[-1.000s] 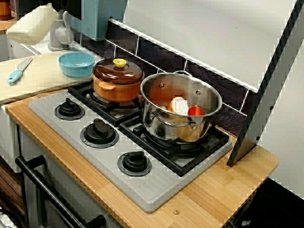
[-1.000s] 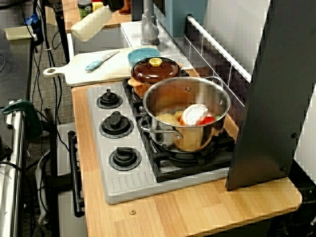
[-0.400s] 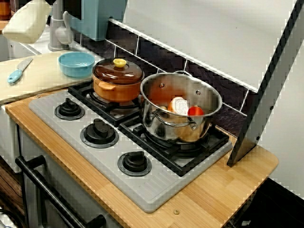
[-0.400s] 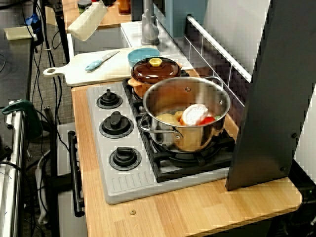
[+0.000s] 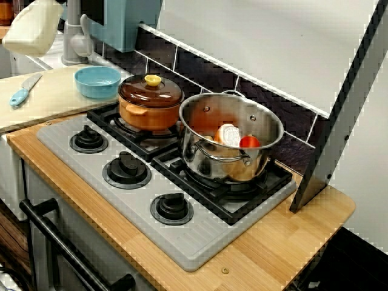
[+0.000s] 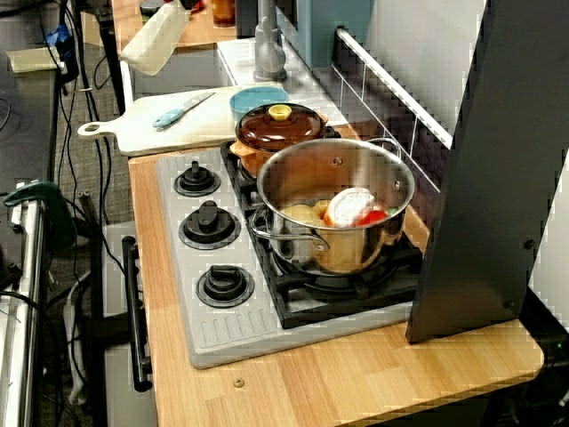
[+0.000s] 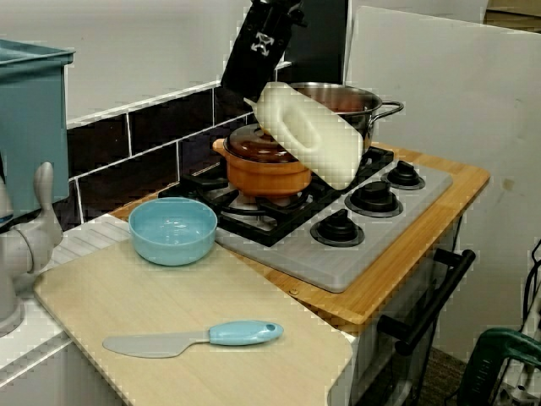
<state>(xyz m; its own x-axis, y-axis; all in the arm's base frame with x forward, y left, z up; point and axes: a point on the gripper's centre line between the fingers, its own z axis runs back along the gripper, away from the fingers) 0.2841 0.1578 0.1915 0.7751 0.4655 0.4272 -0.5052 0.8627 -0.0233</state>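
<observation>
Well up above the left end of the counter, the gripper (image 7: 258,78) holds a cream block (image 7: 308,135) in the air, its fingers closed on the block's upper end. The fingertips themselves are hidden behind the block, and only the black body with its white mark shows clearly.

The block is a smooth, matte slab with rounded corners and a shallow oval recess in its broad face. In the view from the cutting-board end, its long axis slants from upper left to lower right, free end lowest. In the view from the stove's front it sits at the far left beside the grey faucet (image 5: 73,36), with its top cut off by the frame's edge.

Below it lie a pale wooden cutting board (image 7: 211,296), a glossy blue bowl (image 7: 173,230) and a knife (image 7: 199,337) with a blue handle and a grey blade.

To the right, on the grey stove (image 5: 121,200), stand an orange pot (image 5: 148,106) with a brown lid and yellow knob, and a shiny steel pot (image 5: 230,136). The steel pot holds white and red pieces too small to identify.
</observation>
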